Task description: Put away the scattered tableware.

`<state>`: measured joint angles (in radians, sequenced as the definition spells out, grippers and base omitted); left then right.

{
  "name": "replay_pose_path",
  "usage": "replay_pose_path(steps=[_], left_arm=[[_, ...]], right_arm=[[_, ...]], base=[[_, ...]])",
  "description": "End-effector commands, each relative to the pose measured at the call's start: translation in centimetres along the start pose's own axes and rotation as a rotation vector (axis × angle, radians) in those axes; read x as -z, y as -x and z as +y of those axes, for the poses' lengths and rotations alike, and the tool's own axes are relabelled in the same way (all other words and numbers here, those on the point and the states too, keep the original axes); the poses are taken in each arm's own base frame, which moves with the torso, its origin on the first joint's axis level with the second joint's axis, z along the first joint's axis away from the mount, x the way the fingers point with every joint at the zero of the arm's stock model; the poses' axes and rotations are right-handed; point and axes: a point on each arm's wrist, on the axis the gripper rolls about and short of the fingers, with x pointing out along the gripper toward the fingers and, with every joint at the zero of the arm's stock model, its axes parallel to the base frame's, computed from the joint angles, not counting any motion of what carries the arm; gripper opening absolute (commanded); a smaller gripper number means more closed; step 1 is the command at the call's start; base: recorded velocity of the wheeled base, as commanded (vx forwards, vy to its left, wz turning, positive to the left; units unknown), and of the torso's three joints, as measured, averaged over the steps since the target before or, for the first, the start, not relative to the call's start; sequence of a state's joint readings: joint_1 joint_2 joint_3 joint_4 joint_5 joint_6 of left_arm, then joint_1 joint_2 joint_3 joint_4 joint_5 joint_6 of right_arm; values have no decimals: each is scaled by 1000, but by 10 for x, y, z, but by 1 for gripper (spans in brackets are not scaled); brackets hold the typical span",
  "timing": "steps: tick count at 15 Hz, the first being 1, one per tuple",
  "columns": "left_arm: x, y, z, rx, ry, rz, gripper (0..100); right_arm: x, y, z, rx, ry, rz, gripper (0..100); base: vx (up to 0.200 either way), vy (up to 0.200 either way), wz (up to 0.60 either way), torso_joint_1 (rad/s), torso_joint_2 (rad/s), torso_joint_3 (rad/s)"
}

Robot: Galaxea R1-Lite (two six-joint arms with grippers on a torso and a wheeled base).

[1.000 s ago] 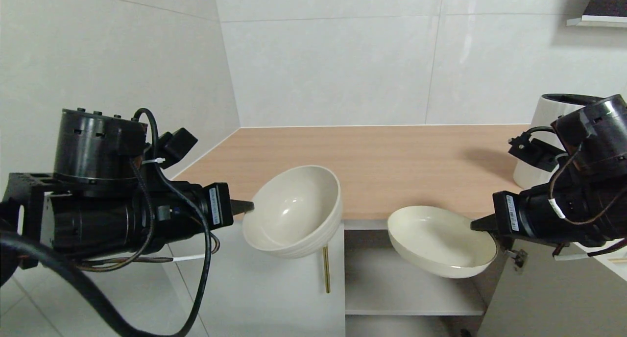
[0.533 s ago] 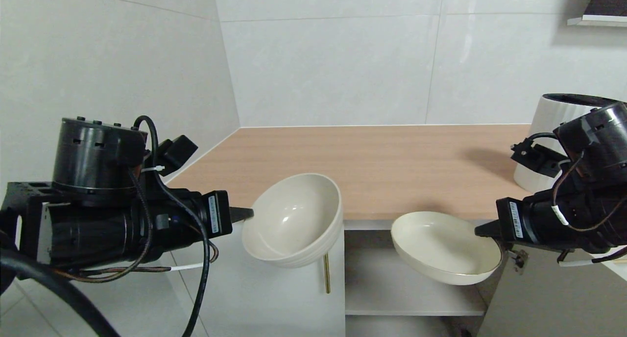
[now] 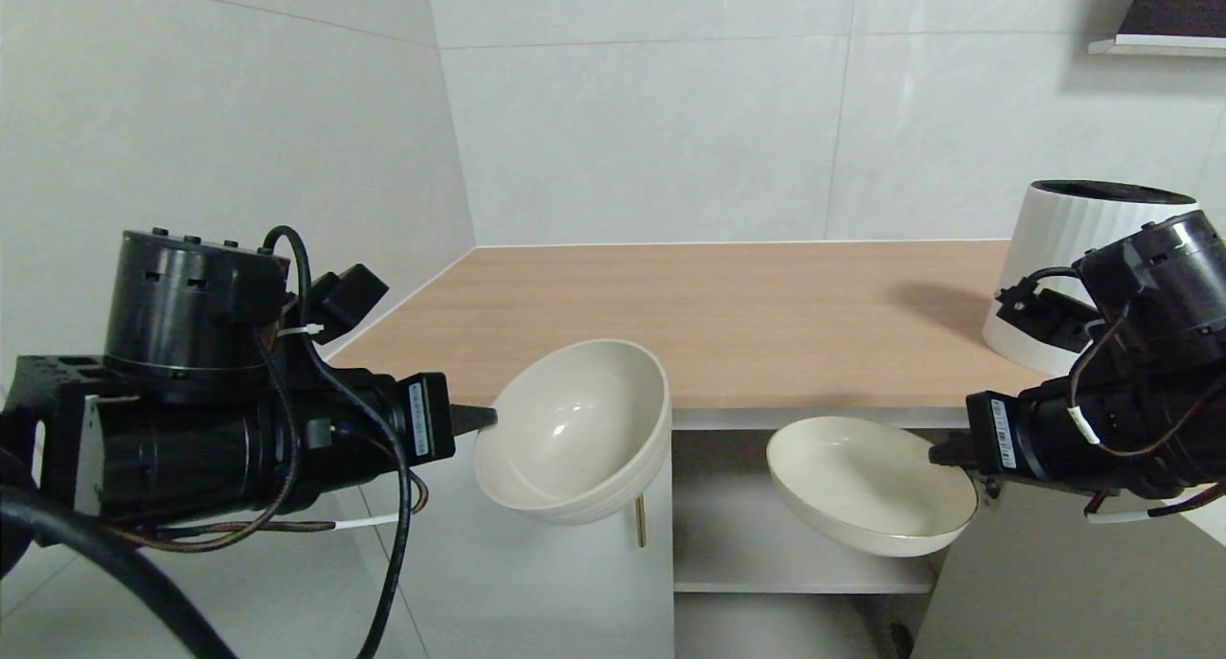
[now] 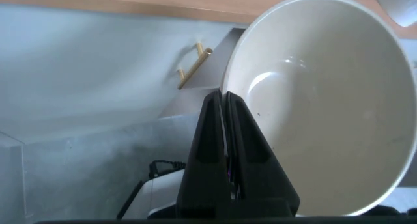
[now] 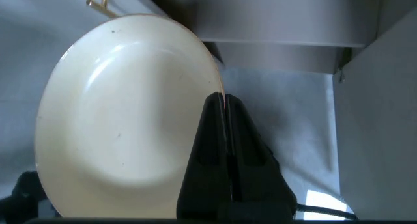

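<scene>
Left gripper [image 3: 487,416]: clamped on the rim of the bowl [image 3: 575,429], its two dark fingers pressed flat together with the rim's edge caught between them.
Bowl: cream and deep, held in the air on its side with its mouth turned up and towards the robot's left. It hangs in front of the counter [image 3: 728,314] edge and before the closed left door [image 3: 536,582]. Nothing touches it but the fingers.
Right gripper [image 3: 943,451]: pinched tight on the plate [image 3: 867,482], gripping the rim on the plate's right side.
Plate: cream and shallow, with a thin darker line round the rim. It is held hollow side up, a little tipped, just below the counter edge. It hangs in front of the open cabinet [image 3: 718,506], clear of the shelf [image 3: 795,568].
Bowl and plate: side by side and apart, with the bowl on the left and somewhat higher.
Counter: a pale wood top running back into a corner of white tiled wall.
Cabinet: white, with its middle bay open and one shelf inside. The right door [image 3: 1054,582] is swung out beside it.
Handle [image 3: 639,534]: a slim brass bar standing upright at the left door's edge, its top hidden behind the bowl.
Tub [image 3: 1082,257]: white, ribbed and dark at the mouth, standing at the counter's right end behind the right arm.
</scene>
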<state>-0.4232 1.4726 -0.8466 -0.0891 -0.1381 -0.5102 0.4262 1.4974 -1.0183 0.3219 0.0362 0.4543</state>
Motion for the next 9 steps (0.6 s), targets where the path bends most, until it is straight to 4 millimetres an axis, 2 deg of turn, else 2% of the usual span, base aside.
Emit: replay_pose_path(steps=[1,5,9], left_arm=[[0,-1,0,-1,1,3,0],[1,-3,1,-4,2,8,0],[1,-4,1,-7,2,12,0]], right_arm=[[0,-3,0,3,0,8,0],[3,-5,-1,9,16,21,0],[3,-8,-2,16,25,29,0]], base=[[0,0,0,0,0,0],[0,0,0,-20,52,30],[0,0,0,-141,398,238]])
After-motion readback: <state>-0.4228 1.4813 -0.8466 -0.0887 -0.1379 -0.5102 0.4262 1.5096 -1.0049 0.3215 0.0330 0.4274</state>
